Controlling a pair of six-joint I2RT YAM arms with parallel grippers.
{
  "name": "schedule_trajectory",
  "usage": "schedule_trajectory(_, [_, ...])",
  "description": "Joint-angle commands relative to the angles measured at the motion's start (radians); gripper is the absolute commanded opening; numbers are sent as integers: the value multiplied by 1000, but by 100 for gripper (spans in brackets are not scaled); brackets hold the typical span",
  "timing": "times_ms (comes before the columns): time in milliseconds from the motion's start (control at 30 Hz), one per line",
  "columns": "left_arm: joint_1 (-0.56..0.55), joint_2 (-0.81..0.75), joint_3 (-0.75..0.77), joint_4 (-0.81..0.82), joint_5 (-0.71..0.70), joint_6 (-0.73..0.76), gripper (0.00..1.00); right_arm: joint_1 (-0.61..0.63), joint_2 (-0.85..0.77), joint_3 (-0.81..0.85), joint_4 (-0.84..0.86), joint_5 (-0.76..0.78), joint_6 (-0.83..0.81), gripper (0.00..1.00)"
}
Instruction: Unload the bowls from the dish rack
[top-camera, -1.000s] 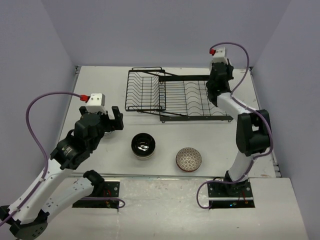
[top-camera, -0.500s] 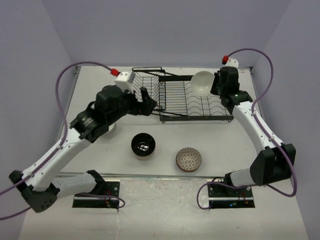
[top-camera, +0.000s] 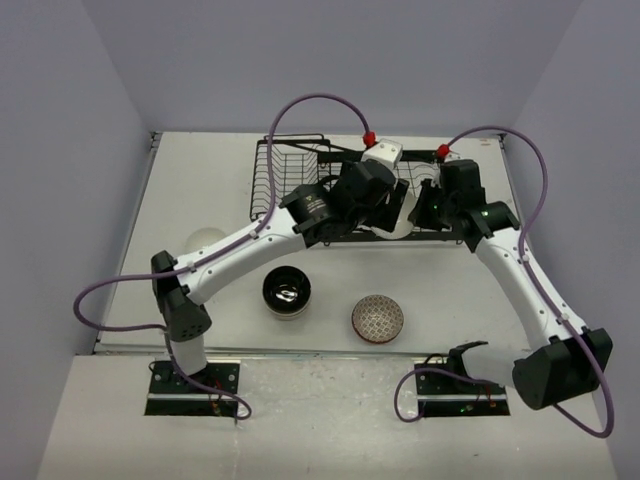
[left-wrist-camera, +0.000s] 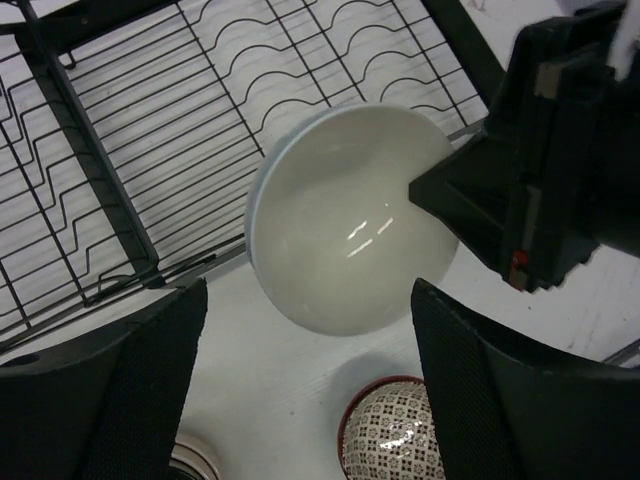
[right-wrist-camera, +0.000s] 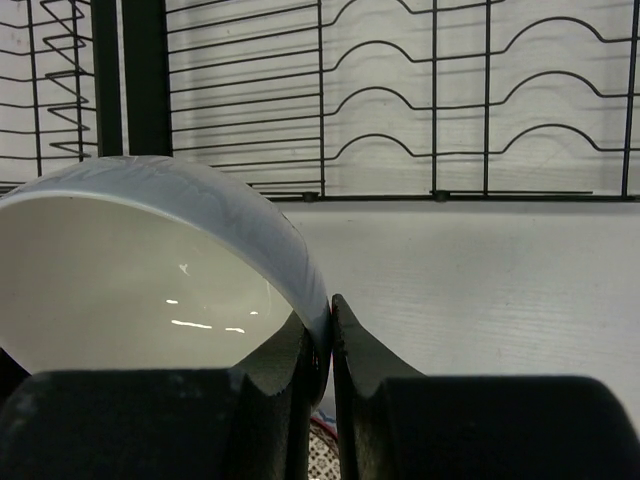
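My right gripper (top-camera: 425, 207) is shut on the rim of a plain white bowl (right-wrist-camera: 150, 270) and holds it tilted above the front edge of the black wire dish rack (top-camera: 285, 175). In the right wrist view the fingertips (right-wrist-camera: 345, 335) pinch the rim. The bowl is mostly hidden behind my left arm in the top view (top-camera: 400, 228). My left gripper (left-wrist-camera: 305, 400) is open and empty just above that bowl (left-wrist-camera: 350, 220), its fingers (left-wrist-camera: 110, 390) wide apart. No other bowl shows in the rack (left-wrist-camera: 150, 130).
A beige bowl with a black inside (top-camera: 287, 292) and a brown net-patterned bowl (top-camera: 377, 318) stand on the table in front of the rack. A white bowl (top-camera: 205, 242) stands at the left. My two arms crowd together over the rack's right section.
My left arm has swung from the rack's left side across to its right section. My right gripper has carried the white bowl from the rack's back towards its front edge.
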Motion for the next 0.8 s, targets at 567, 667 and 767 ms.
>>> schedule_trajectory(567, [1, 203, 194, -201, -197, 9, 6, 71, -110, -1, -51, 121, 49, 0])
schedule_trajectory(667, [1, 213, 191, -196, -197, 7, 0, 71, -111, -1, -47, 110, 51, 0])
schedule_trajectory(767, [1, 208, 180, -186, -216, 4, 0, 71, -119, -8, -35, 107, 54, 0])
